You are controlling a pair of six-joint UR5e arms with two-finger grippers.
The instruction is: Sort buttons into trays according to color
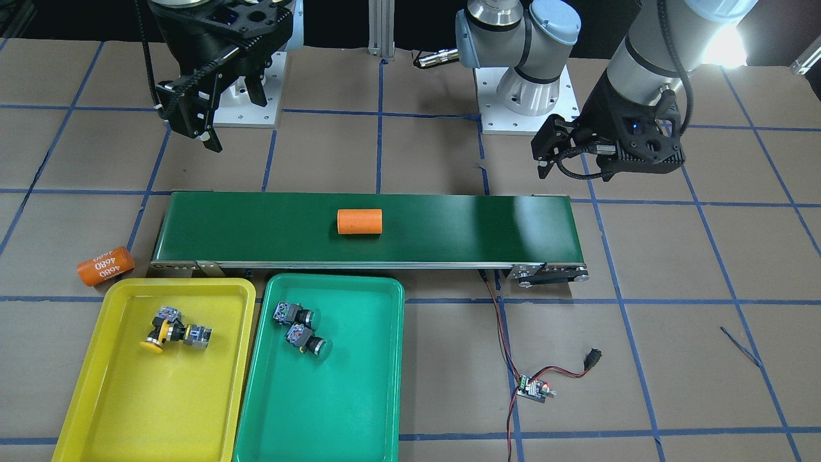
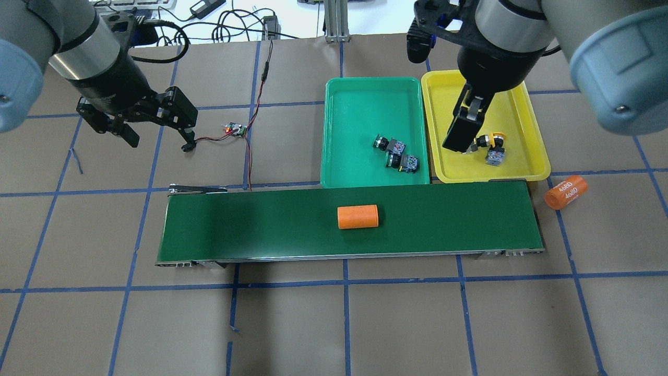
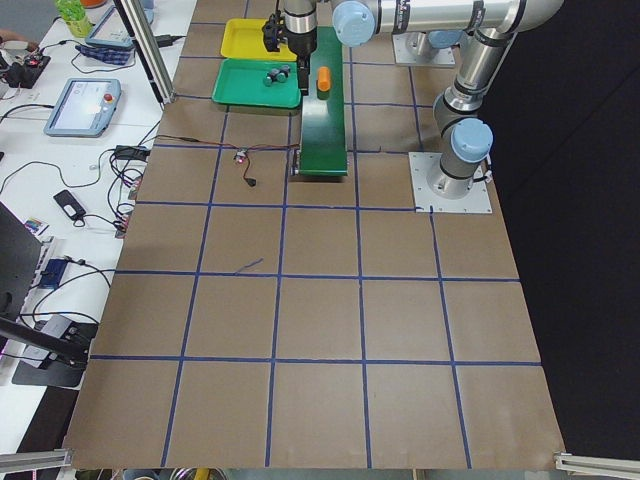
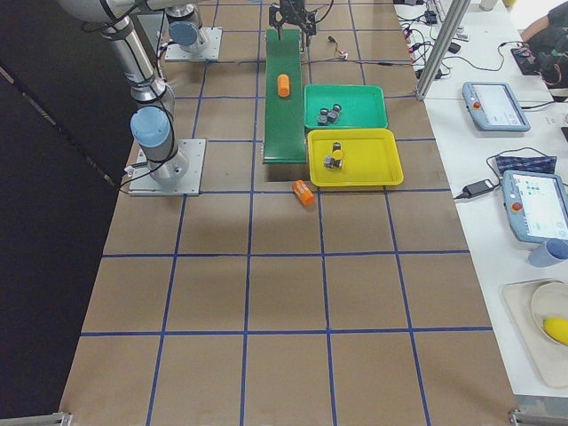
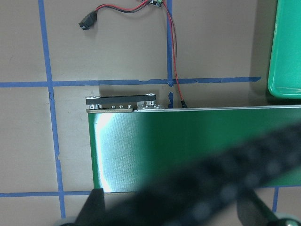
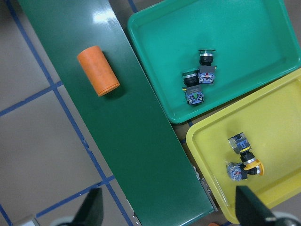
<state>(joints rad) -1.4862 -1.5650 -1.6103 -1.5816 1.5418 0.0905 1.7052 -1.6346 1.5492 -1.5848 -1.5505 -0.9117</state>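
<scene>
Two yellow-capped buttons [image 1: 154, 335] [image 1: 196, 335] lie side by side in the yellow tray [image 1: 160, 404]; they also show in the overhead view [image 2: 490, 140] and the right wrist view [image 6: 244, 162]. Two green-capped buttons [image 1: 296, 314] [image 1: 312, 342] lie in the green tray [image 1: 321, 404] next to it. My right gripper [image 2: 464, 146] hangs open and empty high above the belt's end by the yellow tray; its fingertips [image 6: 94, 207] stand wide apart. My left gripper [image 2: 159, 141] is open and empty, high up by the belt's end near the circuit board.
A long dark-green conveyor belt [image 1: 449, 231] lies between the trays and the robot, with an orange cylinder [image 1: 359, 221] on it. A second orange cylinder [image 1: 106, 266] lies on the table beside the yellow tray. A small circuit board [image 1: 532, 388] with red-black wires lies near the belt's other end.
</scene>
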